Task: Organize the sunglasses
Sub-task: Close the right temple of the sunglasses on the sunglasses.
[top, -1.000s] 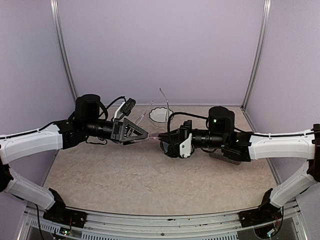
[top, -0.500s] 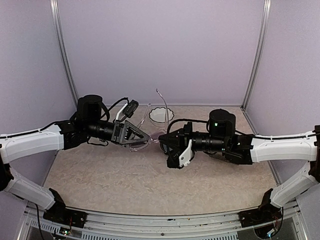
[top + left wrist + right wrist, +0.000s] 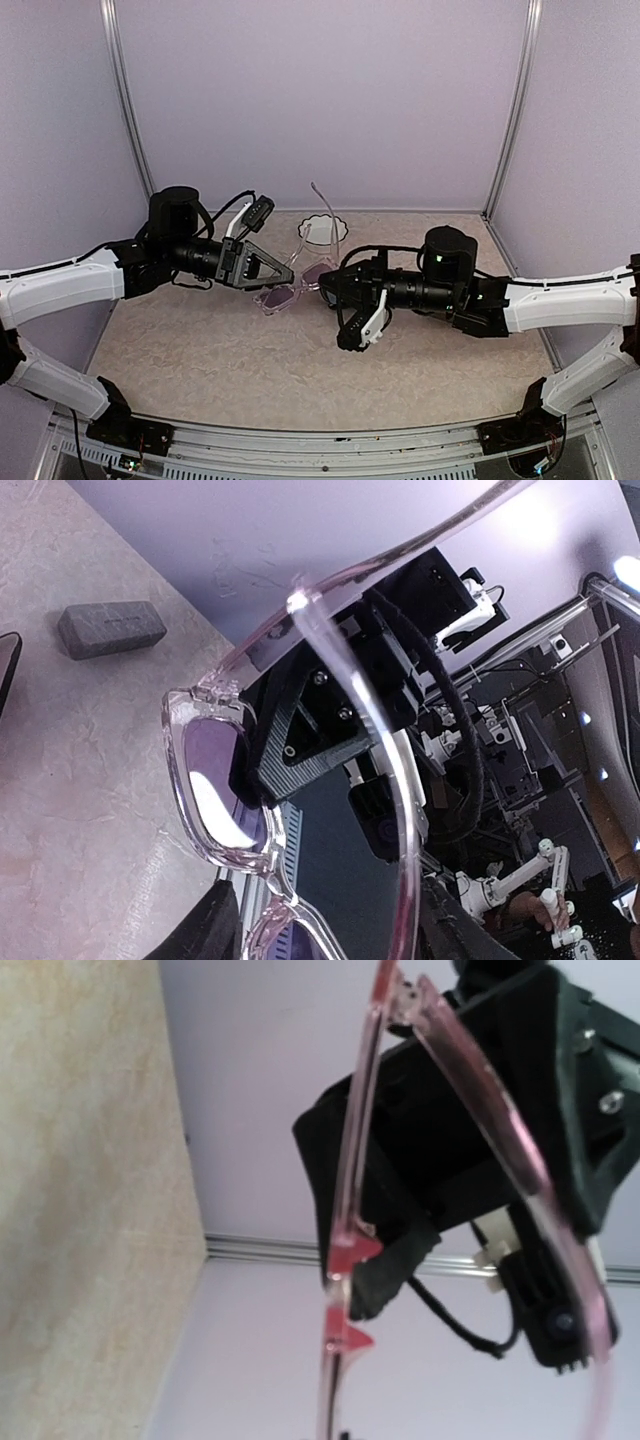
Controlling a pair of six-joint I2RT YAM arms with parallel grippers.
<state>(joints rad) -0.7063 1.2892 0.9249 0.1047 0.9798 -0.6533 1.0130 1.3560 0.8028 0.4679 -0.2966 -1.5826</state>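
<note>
The pale pinkish-clear sunglasses (image 3: pixel 277 298) hang in the air between my two grippers, above the middle of the table, with their arms pointing up and back. My left gripper (image 3: pixel 287 276) is closing on the frame by the bridge. In the left wrist view the frame (image 3: pixel 215 830) runs between my fingers (image 3: pixel 195 930). My right gripper (image 3: pixel 328 287) grips the other lens side. In the right wrist view the frame (image 3: pixel 345 1260) shows edge-on, running down to the bottom edge. The round dark-lensed pair is out of view.
A white scalloped dish (image 3: pixel 320 230) sits at the back centre. A grey speckled case (image 3: pixel 110 630) lies on the table behind the right arm. A dark object (image 3: pixel 5 670) shows at the left edge of the left wrist view. Purple walls close three sides.
Both grippers have moved only a little with the pinkish glasses between them. The glasses have tilted, so the lenses now show from above.
</note>
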